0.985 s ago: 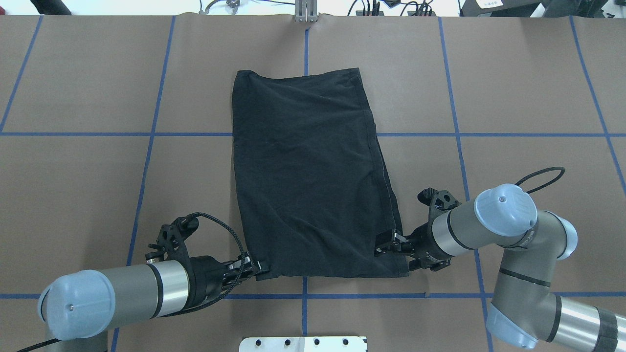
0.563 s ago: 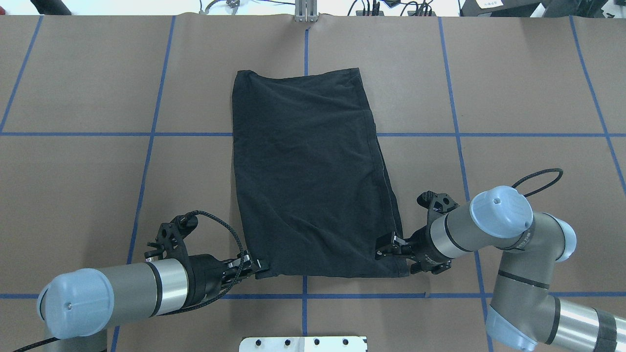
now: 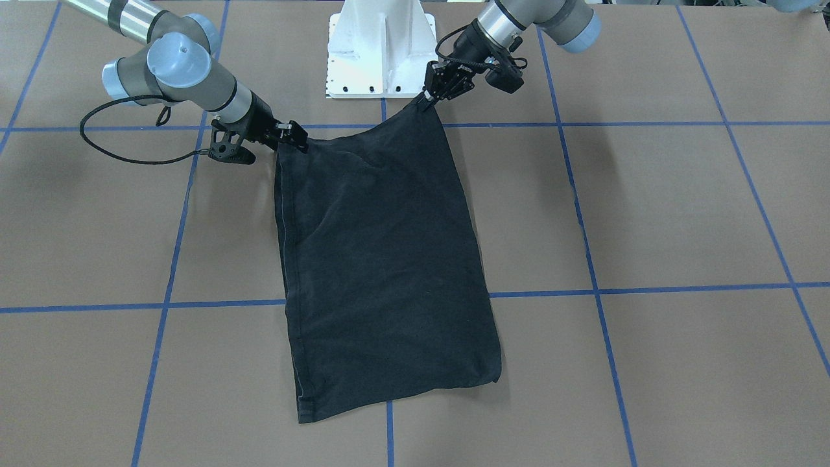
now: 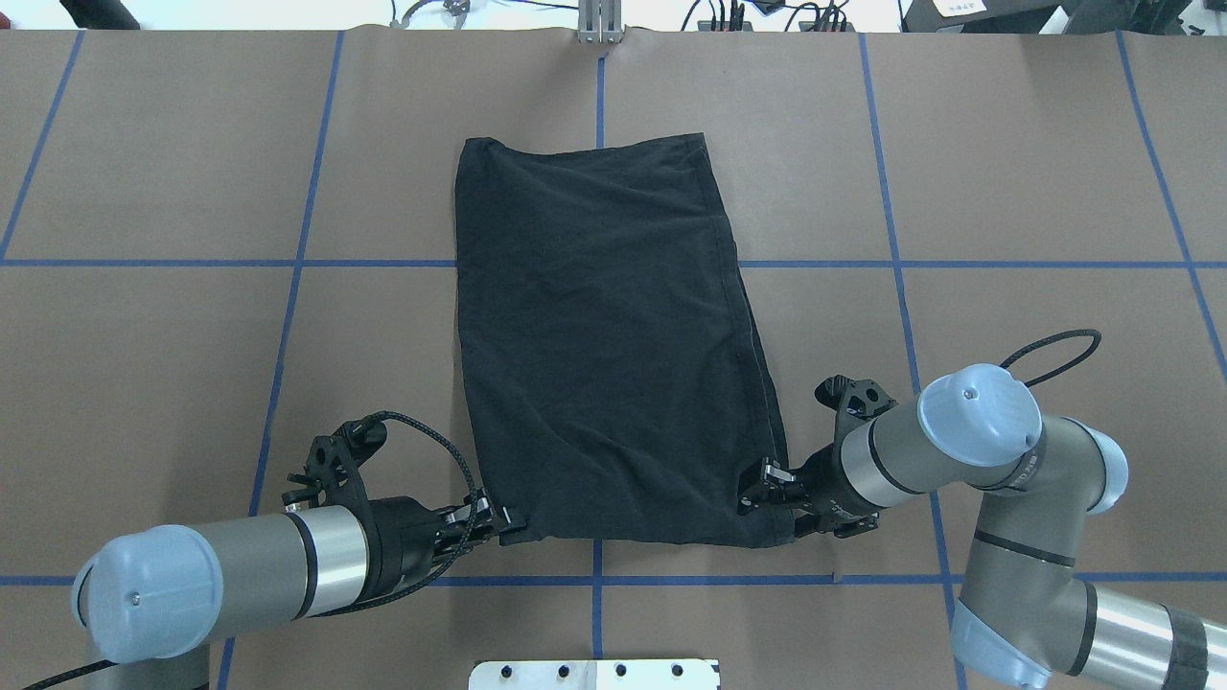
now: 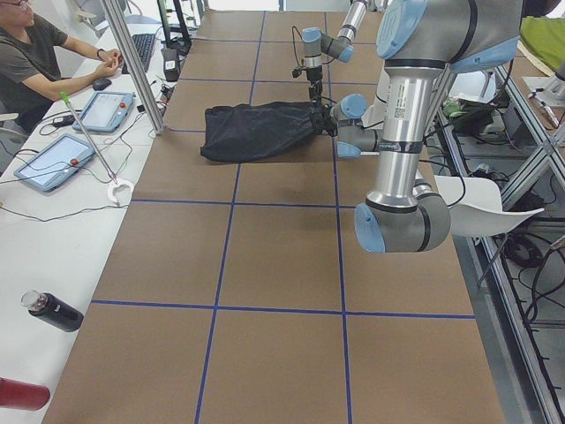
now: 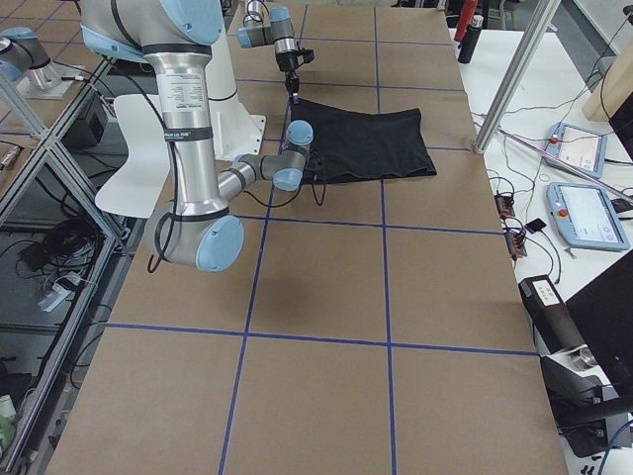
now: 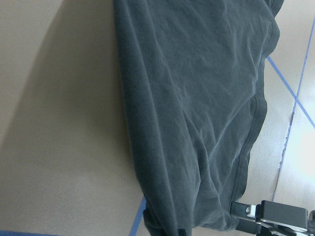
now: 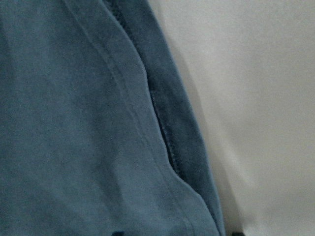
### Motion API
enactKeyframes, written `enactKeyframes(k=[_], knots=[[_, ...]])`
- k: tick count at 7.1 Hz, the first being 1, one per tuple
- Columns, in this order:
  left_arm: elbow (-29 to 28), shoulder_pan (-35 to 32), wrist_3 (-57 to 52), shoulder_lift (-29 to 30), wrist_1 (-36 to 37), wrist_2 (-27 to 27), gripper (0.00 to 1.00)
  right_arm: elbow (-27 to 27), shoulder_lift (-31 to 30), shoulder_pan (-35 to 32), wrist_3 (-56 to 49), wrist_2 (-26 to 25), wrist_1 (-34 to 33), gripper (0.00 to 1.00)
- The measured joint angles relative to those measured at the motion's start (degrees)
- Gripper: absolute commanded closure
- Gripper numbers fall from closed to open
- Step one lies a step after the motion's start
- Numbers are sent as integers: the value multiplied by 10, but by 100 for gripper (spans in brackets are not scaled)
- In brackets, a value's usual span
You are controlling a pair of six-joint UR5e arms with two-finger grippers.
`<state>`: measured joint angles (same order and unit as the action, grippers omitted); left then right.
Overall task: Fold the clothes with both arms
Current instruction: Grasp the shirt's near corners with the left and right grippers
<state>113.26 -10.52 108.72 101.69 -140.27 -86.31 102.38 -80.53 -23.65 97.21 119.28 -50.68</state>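
Observation:
The clothes are one black T-shirt (image 4: 604, 335), folded into a long strip that lies lengthwise on the brown table (image 4: 1007, 172). No graphic shows on it. My left gripper (image 4: 506, 522) is shut on the near left corner, and my right gripper (image 4: 759, 487) is open at the near right corner. In the front-facing view the left gripper (image 3: 430, 97) holds its corner slightly raised, and the T-shirt (image 3: 376, 259) sags between the grippers. The wrist views are filled with dark cloth (image 7: 197, 98) (image 8: 74, 123) and its hem.
The white pedestal base (image 3: 382, 52) stands just behind the near edge of the shirt. Blue tape lines (image 4: 288, 264) grid the table. A person (image 5: 35, 53) sits at a side table with tablets (image 5: 53, 159). Bottles (image 5: 48, 311) and a metal pole (image 5: 132, 71) stand along that side.
The left gripper keeps its hold on its corner, and the right gripper is still open. The left gripper has stayed in place, the right elbow has shifted a little inward, and the near hem has barely moved.

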Motion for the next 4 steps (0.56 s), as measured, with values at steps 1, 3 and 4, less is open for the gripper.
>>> enactKeyframes(k=[1,3,4], knots=[[1,0,0,0,0,0,100,0,-1,0,0,0,0,20],[3,0,0,0,0,0,100,-1,-1,0,0,1,0,34],[3,-1,0,0,0,0,100,-2,-1,0,0,2,-1,49]])
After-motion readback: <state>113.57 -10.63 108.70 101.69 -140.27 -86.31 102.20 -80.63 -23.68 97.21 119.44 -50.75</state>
